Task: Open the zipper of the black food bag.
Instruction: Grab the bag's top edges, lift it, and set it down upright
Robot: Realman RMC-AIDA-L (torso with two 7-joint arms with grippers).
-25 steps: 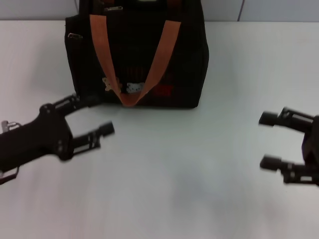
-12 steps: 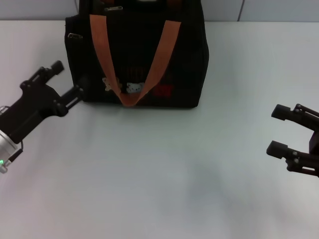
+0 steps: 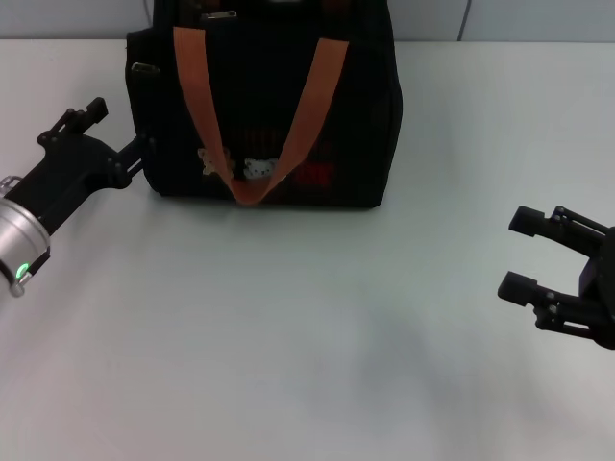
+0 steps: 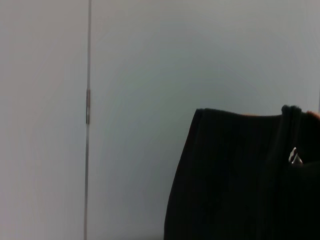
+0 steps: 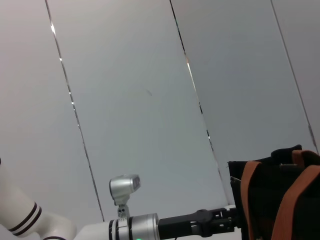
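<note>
1. The black food bag stands upright at the far side of the white table. One orange-brown handle loop hangs down over the front face, where the bear patches and red print are seen.
2. The zipper shows only as a small silvery metal piece at the top edge of the bag; the zipper line itself I cannot make out.
3. The left gripper is at the bag's left side, near its lower corner. Its jaws are apart; one fingertip is just beside the bag's side wall, but contact I cannot tell.
4. The right gripper hangs over the table well apart from the bag, to its right and nearer to the robot. Its jaws are apart and hold nothing.
</note>
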